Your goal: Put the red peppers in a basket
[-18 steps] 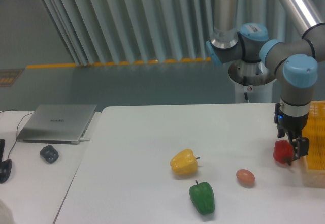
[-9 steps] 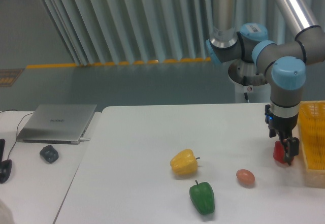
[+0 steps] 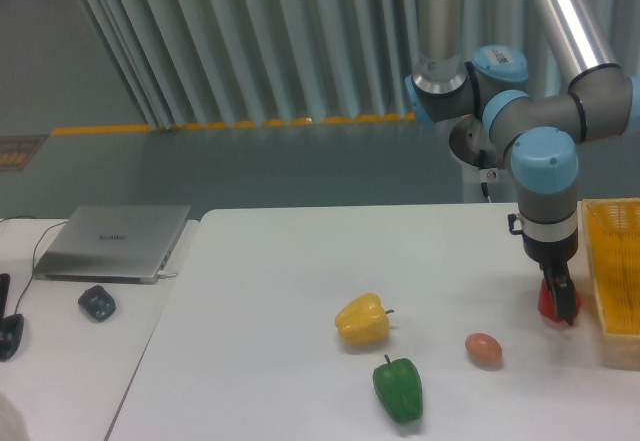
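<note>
Right now the gripper (image 3: pixel 556 299) is above the red pepper (image 3: pixel 552 303), which sits at the right side of the table (image 3: pixel 280 291), just beside the basket (image 3: pixel 617 261) but not inside it. The fingers are open and not pinching the pepper, though they hide a good part of it. A pepper like this is likely light and hollow. Its skin is shiny and smooth, so it could slip if it is held too loosely. It is firm, but a hard squeeze might dent it. The best place to hold it is probably across the fat middle, not by the thin stem. The yellow pepper (image 3: pixel 362 320), green pepper (image 3: pixel 398 389) and egg (image 3: pixel 483 349) lie further left and are not touched.
</note>
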